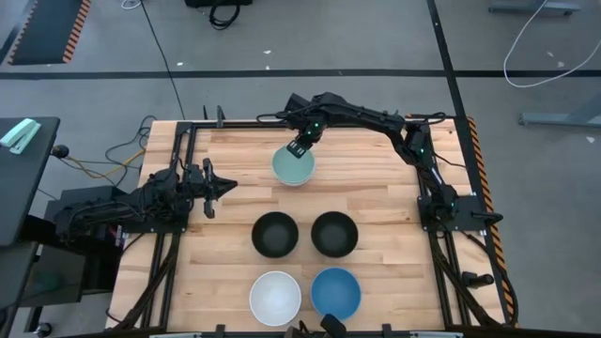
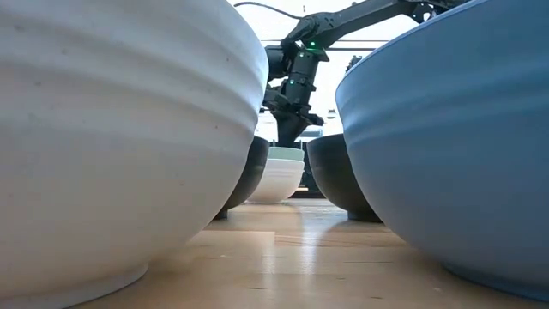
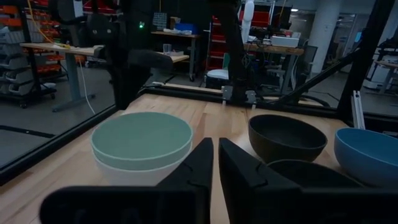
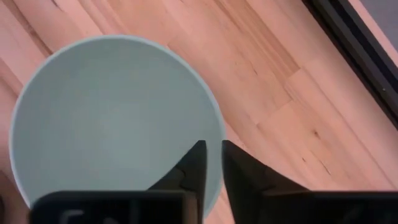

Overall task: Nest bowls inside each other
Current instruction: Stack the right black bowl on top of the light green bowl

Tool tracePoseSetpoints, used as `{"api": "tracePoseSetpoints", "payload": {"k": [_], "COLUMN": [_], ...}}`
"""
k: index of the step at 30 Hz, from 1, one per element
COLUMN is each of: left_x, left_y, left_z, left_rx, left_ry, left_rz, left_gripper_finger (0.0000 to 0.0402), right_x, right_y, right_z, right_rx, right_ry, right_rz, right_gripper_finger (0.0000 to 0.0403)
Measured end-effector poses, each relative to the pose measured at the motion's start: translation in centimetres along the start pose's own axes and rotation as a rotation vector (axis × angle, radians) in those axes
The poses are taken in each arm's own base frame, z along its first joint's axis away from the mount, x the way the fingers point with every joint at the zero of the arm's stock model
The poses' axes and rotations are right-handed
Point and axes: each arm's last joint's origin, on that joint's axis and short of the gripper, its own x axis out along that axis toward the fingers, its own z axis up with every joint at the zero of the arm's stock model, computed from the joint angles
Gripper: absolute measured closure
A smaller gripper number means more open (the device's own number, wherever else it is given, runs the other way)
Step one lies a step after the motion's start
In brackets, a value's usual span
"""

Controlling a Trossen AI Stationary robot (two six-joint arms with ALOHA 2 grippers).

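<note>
Progress: one nesting is judged done. The mint green bowl (image 1: 293, 166) is seen sitting inside a white bowl (image 3: 134, 171) near the far middle of the table (image 1: 394, 174); in the left wrist view the green rim shows stacked just above the white wall.
Remaining: four bowls are laid out singly. Two black bowls (image 1: 275, 234) (image 1: 334, 234) are set side by side at mid-table, apart from each other, and a second white bowl (image 1: 275, 297) and the blue bowl (image 1: 335, 292) are placed side by side at the near edge. All four are judged still to be nested.
Right gripper (image 1: 300, 147): it is held directly over the far rim of the mint green bowl. Its fingers (image 4: 193, 165) are seen close together with a narrow gap, straddling the bowl's rim; whether the rim is pinched or freed cannot be told.
Left gripper (image 1: 223, 188): it is parked at the table's left side, well apart from every bowl, fingers nearly closed together, nothing held.
Writing: no brand, label or lettering can be read on the bowls, arms or table; shelves and boxes in the room behind are seen, but no text is legible.
</note>
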Motion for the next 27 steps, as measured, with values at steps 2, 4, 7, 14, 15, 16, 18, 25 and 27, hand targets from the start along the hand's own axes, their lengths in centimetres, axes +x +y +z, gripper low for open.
{"api": "tracePoseSetpoints", "payload": {"k": [2,4,7,14,15,16,18,25,27], "left_x": [0.0,0.0,0.0,0.0,0.0,0.0,0.0,0.0,0.0], "left_y": [0.0,0.0,0.0,0.0,0.0,0.0,0.0,0.0,0.0], "left_z": [0.0,0.0,0.0,0.0,0.0,0.0,0.0,-0.1,-0.1], "left_rx": [0.000,0.000,-0.001,-0.030,-0.034,-0.035,-0.036,-0.037,-0.037], "left_ry": [0.000,0.000,0.000,0.000,0.000,0.000,0.001,0.005,0.007], "left_rz": [0.000,0.000,0.000,0.000,0.000,0.000,0.000,0.000,0.000], "left_gripper_finger": [0.0374,0.0377,0.0378,0.0368,0.0368,0.0367,0.0369,0.0378,0.0377], "right_x": [0.0,0.0,0.0,0.1,0.1,0.1,0.1,-0.4,-1.0], "right_y": [0.0,0.0,0.5,3.6,4.2,4.8,5.9,9.3,10.2], "right_z": [0.0,0.0,-0.2,-2.0,-2.3,-2.8,-3.6,-6.2,-6.9], "right_rx": [0.000,-0.004,-0.015,-0.107,-0.125,-0.142,-0.175,-0.242,-0.241], "right_ry": [0.000,0.000,0.007,0.094,0.108,0.123,0.163,0.257,0.261], "right_rz": [0.000,0.000,0.002,-0.025,-0.041,-0.059,-0.082,-0.105,-0.106], "right_gripper_finger": [0.0379,0.0395,0.0390,0.0397,0.0394,0.0392,0.0388,0.0393,0.0394]}}
